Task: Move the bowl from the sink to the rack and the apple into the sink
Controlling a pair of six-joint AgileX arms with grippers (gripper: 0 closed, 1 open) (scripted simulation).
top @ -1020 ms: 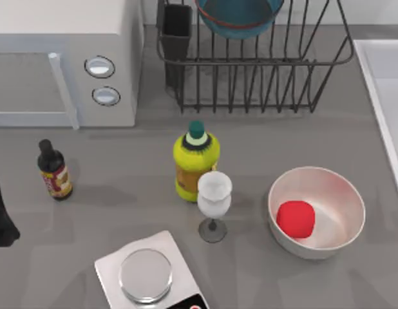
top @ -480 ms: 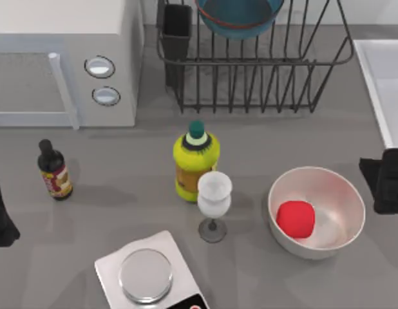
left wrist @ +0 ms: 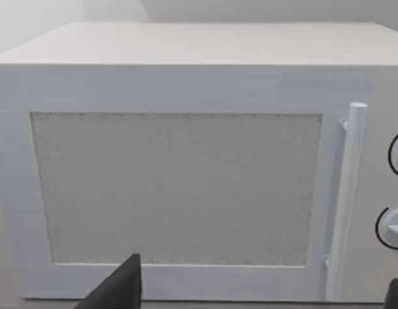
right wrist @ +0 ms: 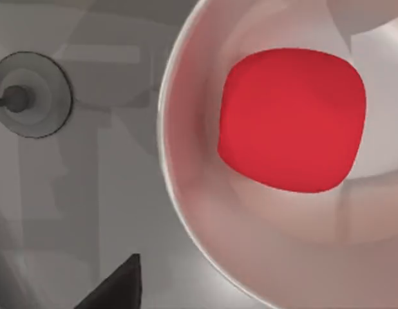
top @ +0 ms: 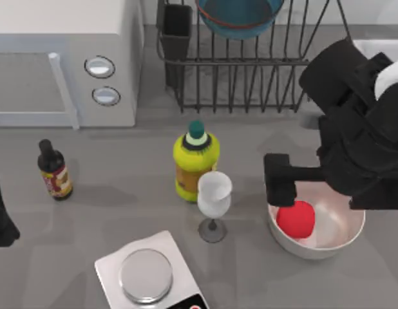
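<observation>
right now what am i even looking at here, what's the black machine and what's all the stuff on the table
It's a simulated two-armed robot at a grey table. One picture looks down from above; the other two come from cameras on each wrist.

The black right gripper hovers over a small red apple lying in a plain white bowl, holding nothing. The left arm is parked at the table's left edge, facing a white microwave.

A teal-blue bowl sits in the black wire rack. Also there: yellow-green bottle, wine glass, small dark bottle, kitchen scale.

Red apple [top: 296,219] lies in white bowl [top: 334,238].
</observation>
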